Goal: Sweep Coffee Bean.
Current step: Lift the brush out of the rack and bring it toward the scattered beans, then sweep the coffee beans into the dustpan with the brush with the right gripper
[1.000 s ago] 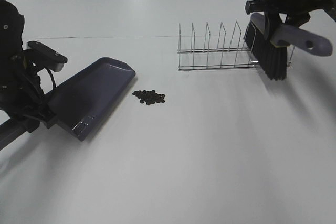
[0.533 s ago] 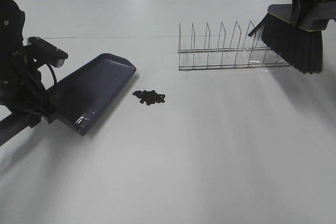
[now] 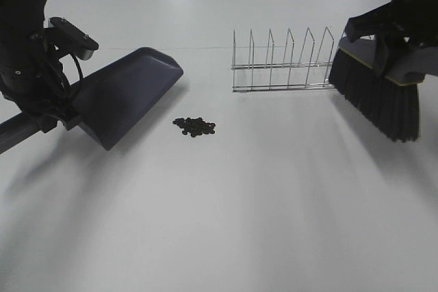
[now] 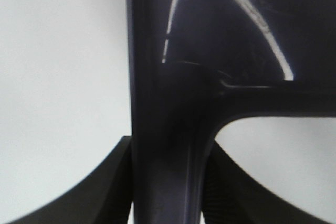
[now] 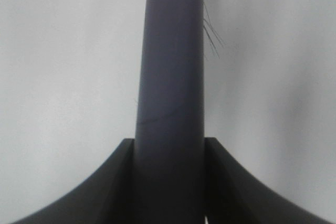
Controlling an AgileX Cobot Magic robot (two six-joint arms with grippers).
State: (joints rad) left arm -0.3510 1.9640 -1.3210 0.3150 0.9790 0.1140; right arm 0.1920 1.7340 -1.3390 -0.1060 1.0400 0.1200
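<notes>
We see the coffee bean (image 3: 194,126) as a small, tight cluster of tiny dark, near-black ovals, lying loose on the white counter (image 3: 239,203). The heap lies nearer our left fingers (image 4: 100,187), which clasp the handle of the tilted purple dustpan (image 3: 126,94). It is near the pan's wide front edge and not touching it. It is well apart from our right fingers (image 5: 105,182), which clasp the handle of the brush (image 3: 380,97), its black bristles pointing down.
</notes>
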